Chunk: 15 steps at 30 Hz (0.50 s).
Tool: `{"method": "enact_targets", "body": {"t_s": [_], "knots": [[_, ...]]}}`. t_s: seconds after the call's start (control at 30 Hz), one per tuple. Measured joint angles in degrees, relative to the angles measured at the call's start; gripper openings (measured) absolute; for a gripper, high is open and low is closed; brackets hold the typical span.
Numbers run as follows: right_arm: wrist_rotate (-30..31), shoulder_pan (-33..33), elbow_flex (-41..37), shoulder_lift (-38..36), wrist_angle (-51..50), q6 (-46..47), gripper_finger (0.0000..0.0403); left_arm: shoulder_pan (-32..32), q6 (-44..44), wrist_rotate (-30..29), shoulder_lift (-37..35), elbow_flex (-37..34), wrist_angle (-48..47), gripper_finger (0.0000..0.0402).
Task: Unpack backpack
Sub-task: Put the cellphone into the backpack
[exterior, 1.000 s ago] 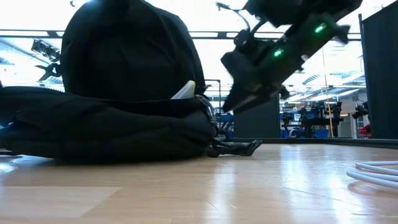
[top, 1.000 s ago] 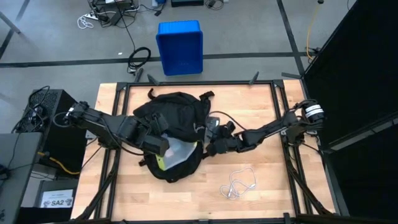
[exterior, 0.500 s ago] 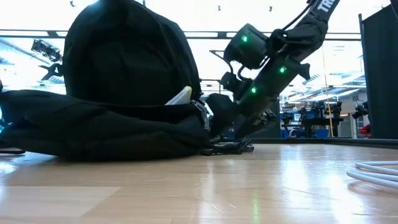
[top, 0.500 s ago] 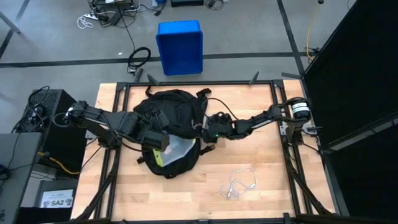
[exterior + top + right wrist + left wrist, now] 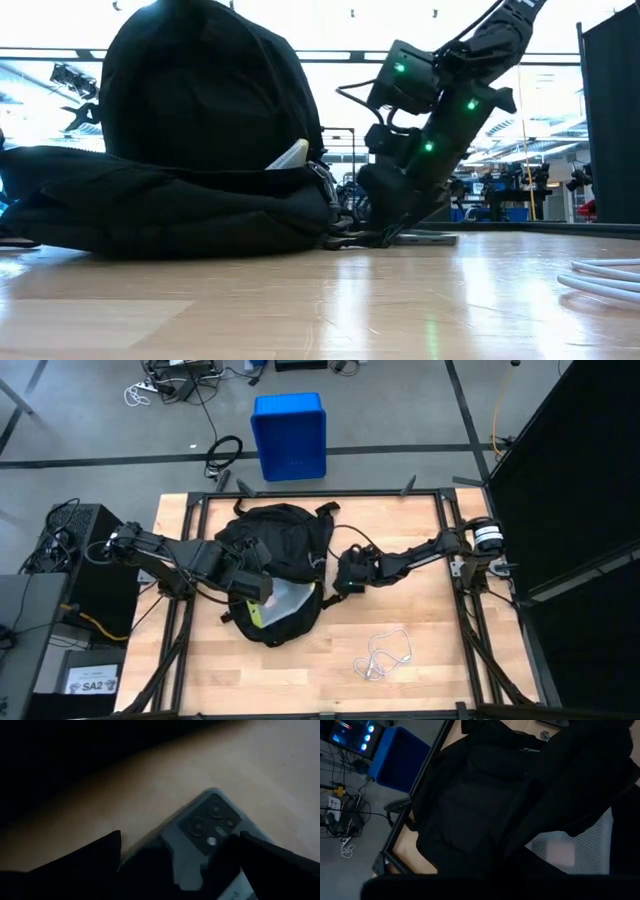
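Observation:
The black backpack [image 5: 278, 550] lies on its back on the wooden table, left of centre, and bulks high in the low view [image 5: 200, 110]. Its opening shows a pale mesh lining [image 5: 580, 847] and a yellow-green item [image 5: 257, 618]. My left gripper [image 5: 255, 585] is shut on the fabric at that opening. Right of the backpack, my right gripper [image 5: 345, 575] sits low over the table, open. A grey phone [image 5: 202, 832] lies flat, camera side up, between its fingers, and shows as a thin slab in the low view [image 5: 425, 238]. My left gripper has the backpack's black fabric at the edge of the opening [image 5: 262, 578], coming in from the table's left and slanting down. Dark fabric hides the fingers, so the kind of hold does not show. The fabric above the opening stands raised off the lower part.
A coiled white cable [image 5: 385, 655] lies toward the near right and shows in the low view [image 5: 605, 275]. A white item [image 5: 290, 155] pokes out of the backpack's opening. A blue bin [image 5: 290, 435] stands on the floor past the far edge. Bare wood lies near and right.
My right gripper has sunk from above the backpack's right side down to the table, tipping more steeply downward. Its fingers have opened and let go of the phone, which now lies flat on the table. The backpack and my left gripper have kept still.

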Motion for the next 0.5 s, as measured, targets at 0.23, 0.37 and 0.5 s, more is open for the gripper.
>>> {"method": "enact_targets", "body": {"t_s": [0.23, 0.37, 0.5], "knots": [[-5.83, 1.96, -0.79, -6.12, -4.8, -1.0, 0.0347, 0.0, -0.08, 0.28, 0.0, 0.0, -0.03, 0.0], [-6.55, 4.52, -0.56, -11.52, -4.64, 2.34, 0.0342, 0.0, -0.11, 0.3, 0.0, 0.0, -0.03, 0.0001], [-6.14, 6.76, -0.58, -12.87, -5.31, 3.28, 0.0337, -0.02, -0.11, 0.31, 0.0, 0.0, 0.11, 0.0001]]}}
